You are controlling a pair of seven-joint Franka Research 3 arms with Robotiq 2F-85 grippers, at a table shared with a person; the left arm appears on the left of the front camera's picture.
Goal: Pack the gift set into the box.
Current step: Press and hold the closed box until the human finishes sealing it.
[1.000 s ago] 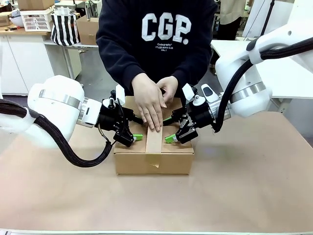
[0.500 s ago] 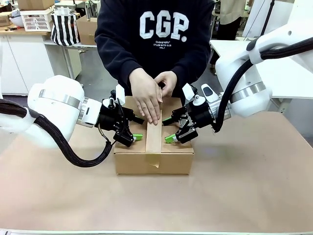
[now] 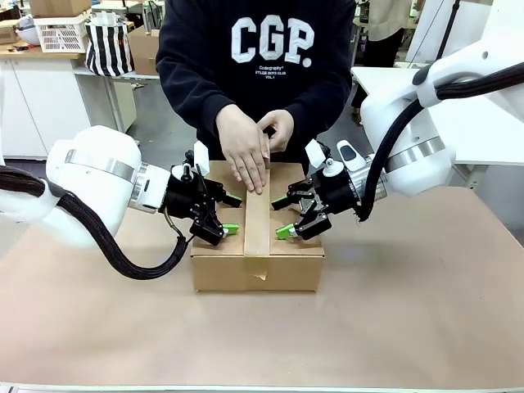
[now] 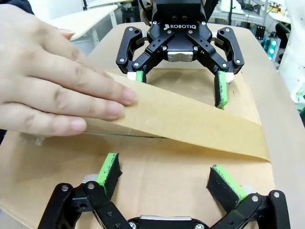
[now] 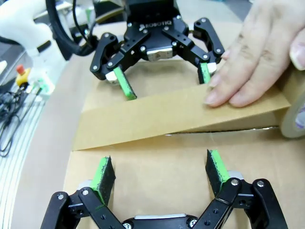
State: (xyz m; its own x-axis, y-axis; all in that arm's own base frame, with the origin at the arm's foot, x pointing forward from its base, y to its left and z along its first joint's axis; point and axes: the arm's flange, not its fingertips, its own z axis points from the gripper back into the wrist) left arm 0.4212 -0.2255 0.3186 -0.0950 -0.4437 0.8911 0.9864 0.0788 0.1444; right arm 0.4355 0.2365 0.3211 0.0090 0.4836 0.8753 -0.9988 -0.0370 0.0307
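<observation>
The closed box (image 3: 258, 258) sits mid-table (image 3: 426, 311), with the left claw (image 3: 224, 214) and right claw (image 3: 283, 217) spread wide, pressing its flaps, while a hand (image 3: 242, 149) smooths tape (image 3: 258, 225) along the seam.

Behind the person you have a white mesh basket (image 3: 61, 33) on the counter at far left, a black-and-white striped bag (image 3: 108, 47) just beside it, and a smaller brown carton (image 3: 147, 51) near that bag. Brown paper covers your table (image 3: 426, 303).
</observation>
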